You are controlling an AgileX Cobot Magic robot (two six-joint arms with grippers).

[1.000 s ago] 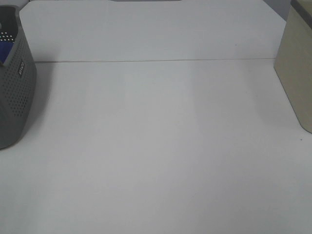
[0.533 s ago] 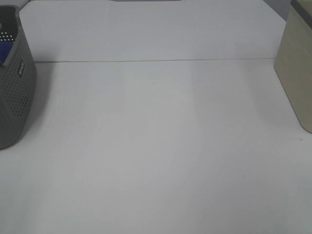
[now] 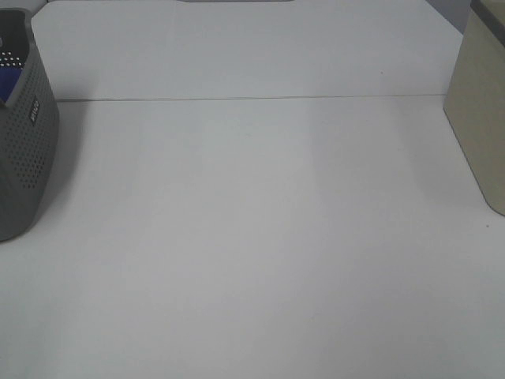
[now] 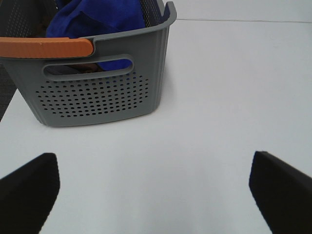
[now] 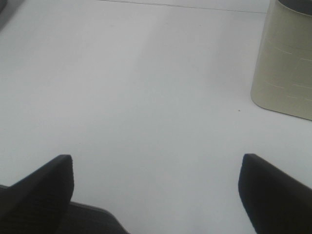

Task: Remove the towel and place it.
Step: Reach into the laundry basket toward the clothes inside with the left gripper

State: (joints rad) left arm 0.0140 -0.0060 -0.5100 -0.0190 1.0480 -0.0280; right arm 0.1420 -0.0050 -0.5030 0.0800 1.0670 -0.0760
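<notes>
The towel (image 4: 92,19) lies bunched inside the basket (image 4: 97,97), blue folds rising to about the rim behind the orange handle (image 4: 46,47); the left pincer (image 4: 155,189) hangs over the counter (image 4: 234,87) just short of the basket, jaws wide apart and empty; the right pincer (image 5: 156,190) is likewise apart and empty, facing the beige bin (image 5: 285,63), well away from the basket. The step in hand looks like the reach: rise over the rim, keep clear of the handle, come down on the highest fold and bite deep into the plush; lift straight and high, since a light basket may drag along.
</notes>
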